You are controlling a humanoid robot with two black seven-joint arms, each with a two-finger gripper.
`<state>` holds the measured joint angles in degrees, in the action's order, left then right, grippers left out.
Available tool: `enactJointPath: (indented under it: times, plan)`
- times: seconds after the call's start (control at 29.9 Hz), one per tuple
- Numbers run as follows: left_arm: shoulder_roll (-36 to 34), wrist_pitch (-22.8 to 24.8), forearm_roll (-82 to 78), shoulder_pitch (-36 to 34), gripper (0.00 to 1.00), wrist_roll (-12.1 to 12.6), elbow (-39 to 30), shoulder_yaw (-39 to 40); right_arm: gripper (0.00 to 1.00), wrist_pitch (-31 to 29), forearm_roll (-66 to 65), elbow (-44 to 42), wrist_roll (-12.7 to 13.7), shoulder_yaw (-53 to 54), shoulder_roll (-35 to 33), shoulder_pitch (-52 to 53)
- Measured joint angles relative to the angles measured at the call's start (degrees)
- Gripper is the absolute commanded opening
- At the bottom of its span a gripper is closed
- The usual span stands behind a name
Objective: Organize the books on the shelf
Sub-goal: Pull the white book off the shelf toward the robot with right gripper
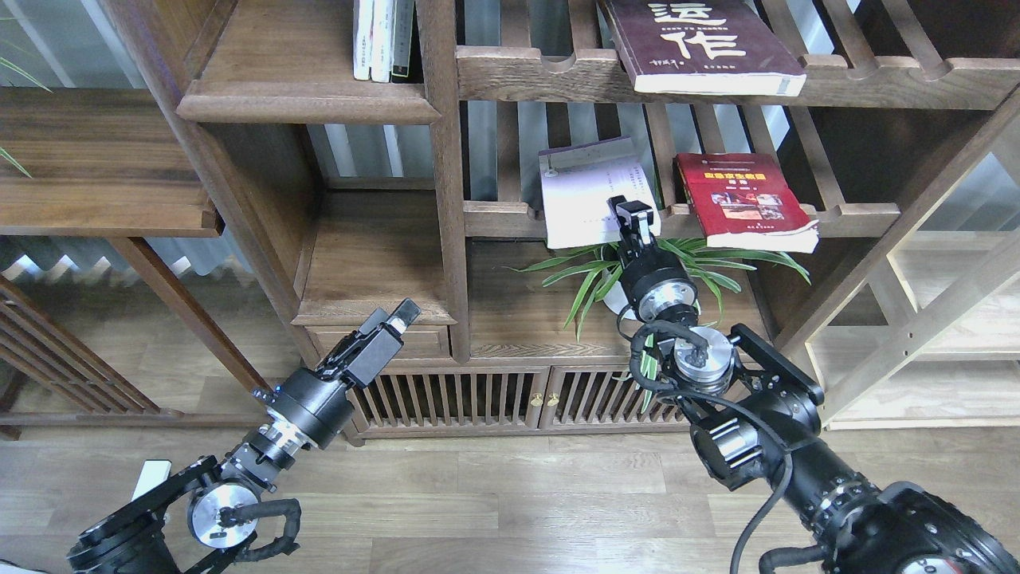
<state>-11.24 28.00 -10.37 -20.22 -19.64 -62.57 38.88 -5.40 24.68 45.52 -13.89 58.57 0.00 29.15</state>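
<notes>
shelf (307, 100): dark smooth wood | maroon book (701, 44): glossy paper cover | floor (510, 494): matt wood

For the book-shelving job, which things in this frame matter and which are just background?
Job items: white-lavender book, at the right gripper; red book; maroon book; slatted dark shelf.

Background: thin upright books, potted plant, cabinet doors, light wood rack. The left gripper is idle.
</notes>
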Motion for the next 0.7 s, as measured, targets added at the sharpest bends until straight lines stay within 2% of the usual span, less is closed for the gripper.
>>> enactJointPath:
  times: [0.13,0.3,0.7]
  plan:
    - [0.3,0.0,1.3,0.0,0.99,-0.1,1.9,0.7,0.04,-1.2,0.2,1.1,0.0,-0.1,0.0,-1.8]
    - [2.0,0.0,8.0,-0.4,0.99,-0.1,5.0,2.4,0.04,-4.6,0.4,7.1,0.4,-0.1,0.0,-5.4]
    - [2.7,0.0,11.2,-0.5,0.99,0.8,6.8,2.2,0.04,-8.6,0.4,18.2,0.7,-0.3,0.0,-13.3]
